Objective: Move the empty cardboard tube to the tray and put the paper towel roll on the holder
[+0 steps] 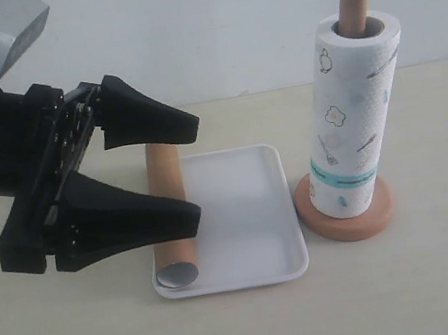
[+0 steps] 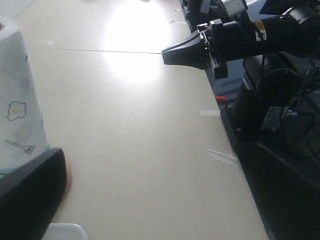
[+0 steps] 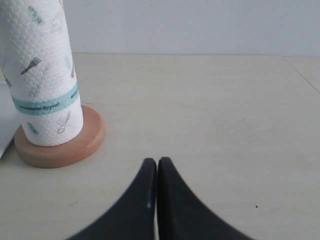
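Left pincer (image 1: pixel 197 169), at the left of the scene: fingers spread wide and empty, their tips seen in front of the cardboard tube (image 1: pixel 162 171), which lies lengthwise along the left side of the white tray (image 1: pixel 241 216). Right pincer (image 3: pixel 157 162): fingers pressed together on nothing, over the bare table (image 3: pixel 225 110) and apart from the stand. Right of the tray and just beside it, the paper towel roll (image 1: pixel 352 111) stands upright on the wooden holder (image 1: pixel 350 224), the post protruding from the roll's core.
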Robot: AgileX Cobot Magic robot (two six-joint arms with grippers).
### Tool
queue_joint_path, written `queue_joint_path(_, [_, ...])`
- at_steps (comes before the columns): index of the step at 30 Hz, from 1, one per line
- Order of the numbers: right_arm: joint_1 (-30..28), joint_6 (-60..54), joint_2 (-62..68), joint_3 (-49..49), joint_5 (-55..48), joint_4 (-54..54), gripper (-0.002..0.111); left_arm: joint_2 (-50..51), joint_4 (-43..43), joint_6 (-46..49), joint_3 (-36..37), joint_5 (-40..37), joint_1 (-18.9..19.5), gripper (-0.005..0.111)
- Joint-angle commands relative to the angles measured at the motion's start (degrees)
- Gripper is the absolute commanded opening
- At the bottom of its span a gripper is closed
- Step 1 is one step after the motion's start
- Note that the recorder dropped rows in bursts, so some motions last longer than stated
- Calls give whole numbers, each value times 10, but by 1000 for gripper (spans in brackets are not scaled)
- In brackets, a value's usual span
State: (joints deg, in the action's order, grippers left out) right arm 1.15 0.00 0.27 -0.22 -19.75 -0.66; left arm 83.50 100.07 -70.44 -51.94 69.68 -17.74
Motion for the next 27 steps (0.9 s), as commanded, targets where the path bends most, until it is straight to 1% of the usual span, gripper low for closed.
queue_joint_path(1, [2, 0, -3, 2, 6, 1, 0, -3, -5, -4, 2, 3, 2, 92])
queue_joint_path(9, [2, 0, -3, 2, 6, 1, 0, -5, -7, -16, 2, 3, 2, 92])
queue_joint_path(14, [2, 0, -3, 2, 6, 1, 0, -51, -8, -15, 17, 3, 2, 92])
queue_joint_path(16, [2, 0, -3, 2, 6, 1, 0, -90, -15, -15, 35, -25, 2, 92])
queue_joint_path(19, [2, 0, -3, 2, 6, 1, 0, -175, -50, -4, 86, -117, 2, 92])
queue_joint_path(22, [2, 0, -3, 2, 6, 1, 0, -281, -117, 13, 159, -211, 2, 92])
queue_joint_path(24, [2, 0, -3, 2, 6, 1, 0, -367, -170, 13, 218, -261, 2, 92])
queue_joint_path(27, [2, 0, -3, 2, 6, 1, 0, -492, -246, 8, 301, -290, 2, 92])
